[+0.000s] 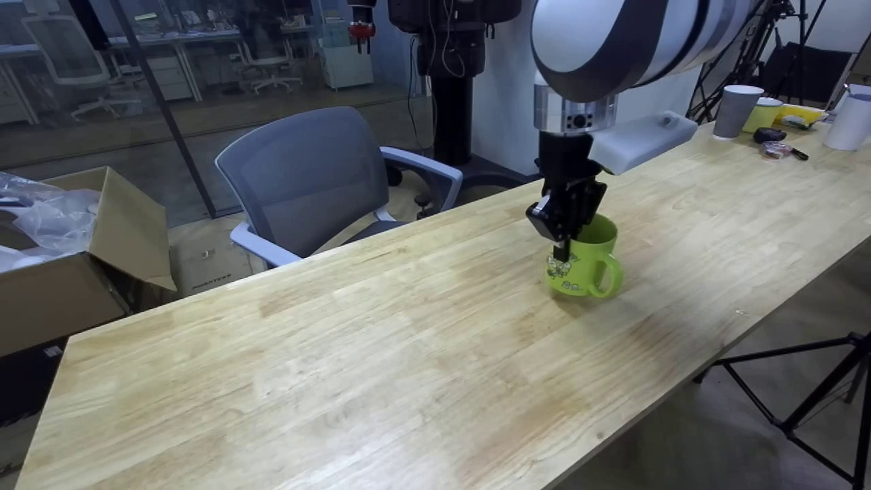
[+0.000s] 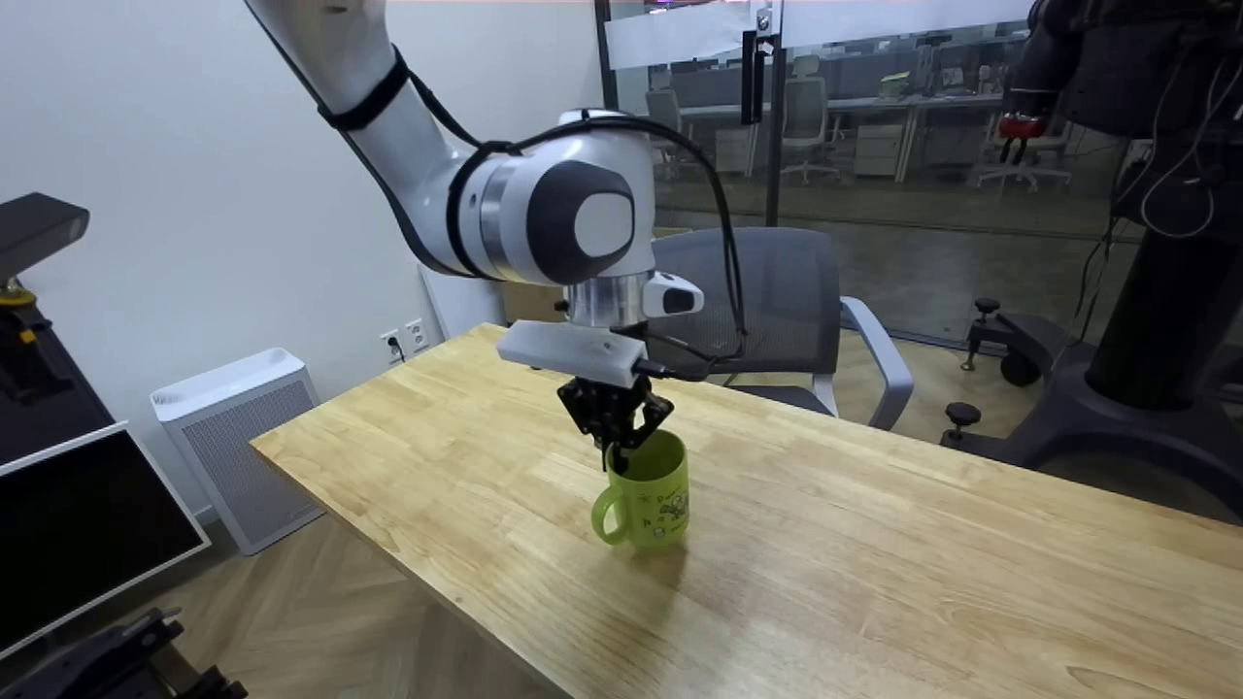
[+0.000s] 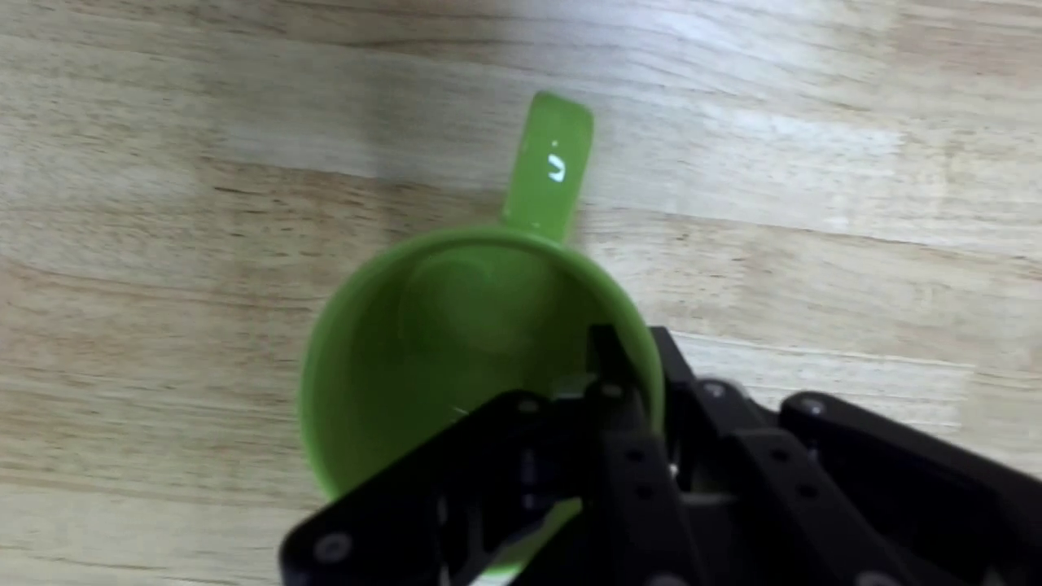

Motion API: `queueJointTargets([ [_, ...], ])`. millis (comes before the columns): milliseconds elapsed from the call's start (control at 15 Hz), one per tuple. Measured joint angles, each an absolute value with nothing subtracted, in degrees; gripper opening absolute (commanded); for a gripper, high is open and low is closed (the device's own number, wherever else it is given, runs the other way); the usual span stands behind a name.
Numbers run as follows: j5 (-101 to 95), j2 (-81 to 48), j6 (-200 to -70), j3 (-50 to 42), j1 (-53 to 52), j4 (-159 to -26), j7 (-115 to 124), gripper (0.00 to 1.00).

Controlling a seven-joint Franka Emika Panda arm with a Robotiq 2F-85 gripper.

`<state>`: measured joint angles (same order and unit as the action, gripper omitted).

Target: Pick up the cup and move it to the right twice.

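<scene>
Where the gripper (image 3: 638, 350) bites: the rim of the lime-green mug (image 1: 584, 269), one fingertip (image 3: 609, 354) inside, the other outside — clenched on the wall between them.
Mug: mouth up, over the wooden table (image 1: 354, 354); a soft shadow (image 2: 646, 587) lies under it, and whether the base touches the wood I cannot tell.
Handle (image 3: 549, 167): a loop on the side away from the chair (image 1: 306, 170), toward the top of the wrist view, part way round the rim from the fingers.
Print (image 2: 672, 505): a dark drawing on the mug's side, seen in both exterior views, its lettering too small to read.
Arm (image 2: 510, 212): white with dark caps, bent above the table, its wrist over the mug, a black cable (image 2: 730, 243) looping beside it.
Chair: grey mesh back and pale armrests, just beside the table's long edge.
Cardboard box (image 1: 68, 292): flaps open, clear plastic (image 1: 58, 218) in it, near a table corner.
Far end of the table: grey cup (image 1: 735, 112), yellow-green cup (image 1: 763, 117) just beside it, yellow dish (image 1: 810, 112), white cylinder (image 1: 849, 122) — well apart from the mug.
Glass wall (image 2: 923, 252): beyond the chair; desks (image 1: 170, 42) and more chairs (image 1: 64, 51) show behind it.
</scene>
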<state>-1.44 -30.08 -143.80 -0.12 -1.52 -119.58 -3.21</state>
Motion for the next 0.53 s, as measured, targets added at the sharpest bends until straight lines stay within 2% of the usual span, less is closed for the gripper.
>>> queueJointTargets([
  [533,-1.5,-30.1,-143.8,2.6,-7.6,-119.7,-1.7,0.02],
])
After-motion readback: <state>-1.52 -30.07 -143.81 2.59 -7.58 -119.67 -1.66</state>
